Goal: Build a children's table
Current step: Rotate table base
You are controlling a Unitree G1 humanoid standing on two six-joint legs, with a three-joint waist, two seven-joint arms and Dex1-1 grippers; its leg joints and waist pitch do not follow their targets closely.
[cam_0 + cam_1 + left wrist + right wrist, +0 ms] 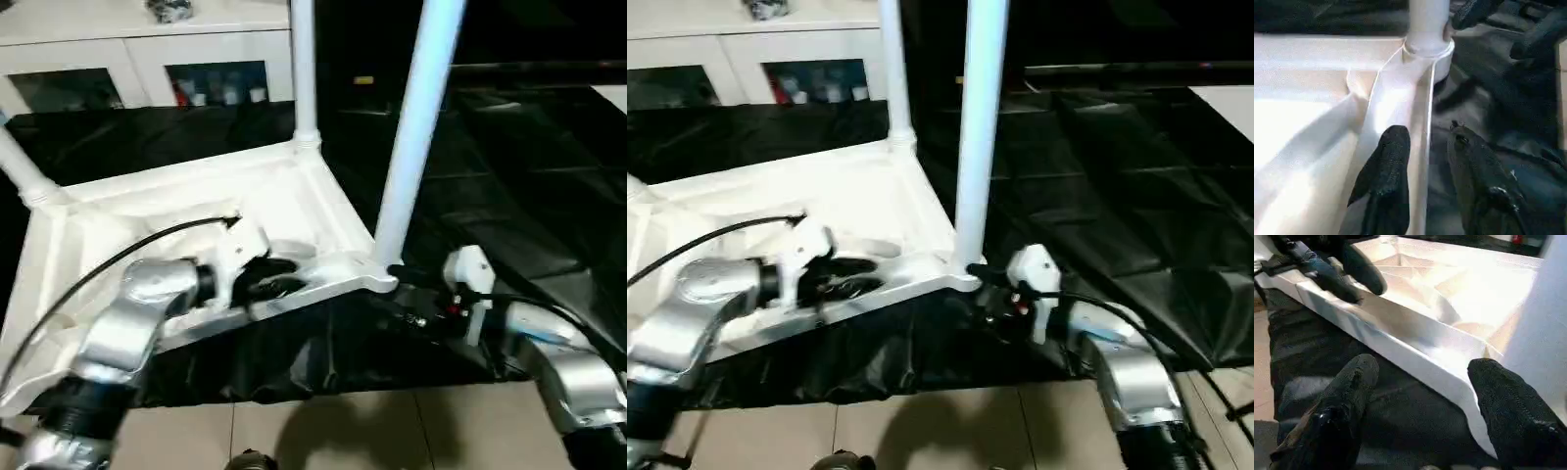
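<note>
The children's table [284, 211], a white ribbed plastic tabletop lying upside down on black sheeting [509, 176] with tubular legs upright, looks light, stiff and slippery, best gripped at its rim, which the left gripper [1422, 147] straddles with fingers apart while the right gripper [1422, 369] hangs open by the near corner.

We see the white plastic tabletop [196, 211] lying upside down on a black sheet, its ribbed underside facing up. Three white tubular legs stand in its round corner sockets: the near right leg [416, 127] upright with a slight lean, the far right leg [304, 69] upright, the far left leg [22, 168] tilted outward.
</note>
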